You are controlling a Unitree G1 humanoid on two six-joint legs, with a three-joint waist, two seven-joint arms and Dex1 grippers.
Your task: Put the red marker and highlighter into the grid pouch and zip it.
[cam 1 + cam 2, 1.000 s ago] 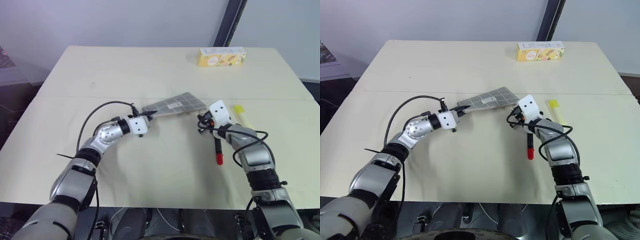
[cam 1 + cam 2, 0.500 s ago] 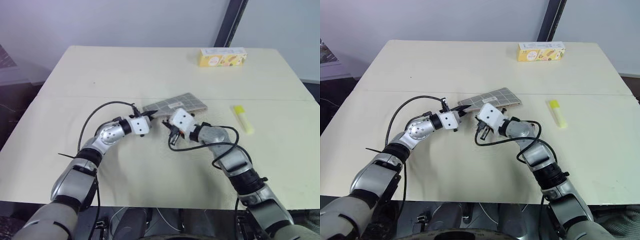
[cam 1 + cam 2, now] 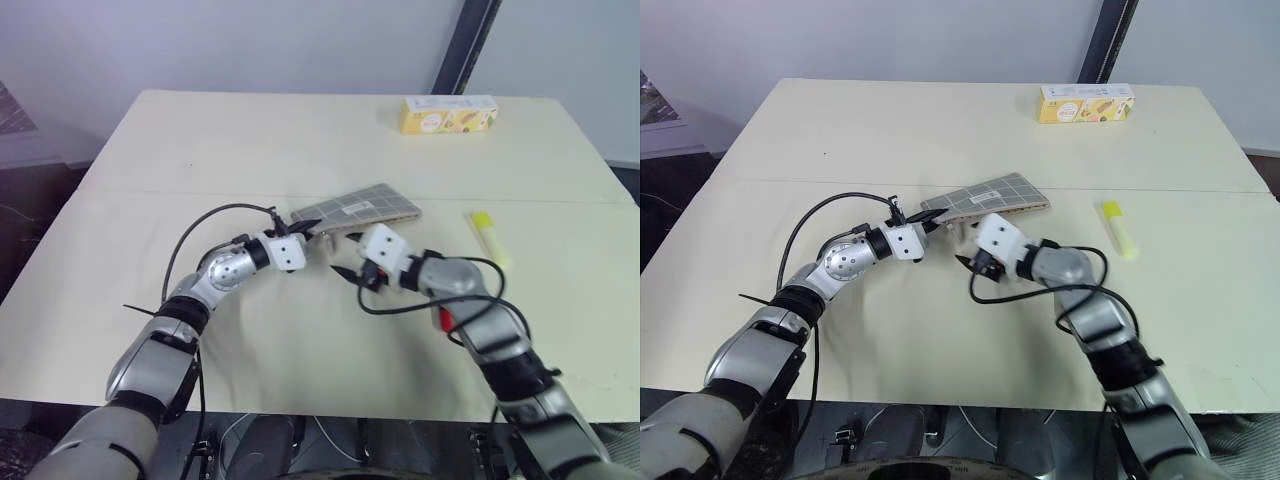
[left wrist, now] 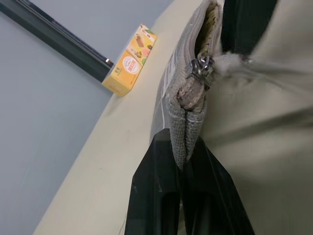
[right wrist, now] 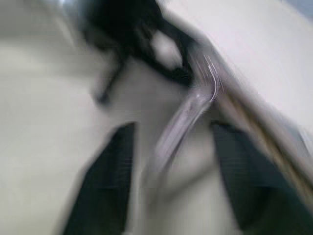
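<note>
Both pens are lying outside the grid pouch (image 3: pixel 985 199): highlighter (image 3: pixel 1116 226) off right, red marker (image 3: pixel 443 318) under the right arm. Left gripper (image 3: pixel 932 216) is pinching the pouch's corner, right gripper (image 3: pixel 967 258) is spreading wide beside it, so I'd guess the red marker needs picking up next.

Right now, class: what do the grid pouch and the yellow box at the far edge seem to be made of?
The grid pouch: apparently woven grey fabric, matte; its pinched edge folds softly and shows stitched seams, with a shiny, probably metal zip pull. The yellow box: likely printed cardboard, with crisp flat faces and coloured graphics.

We see a grey, white-gridded pouch (image 3: pixel 988 197), yellow highlighter (image 3: pixel 1117 228), yellow printed carton (image 3: pixel 1086 103), cream surface (image 3: pixel 890 130).
</note>
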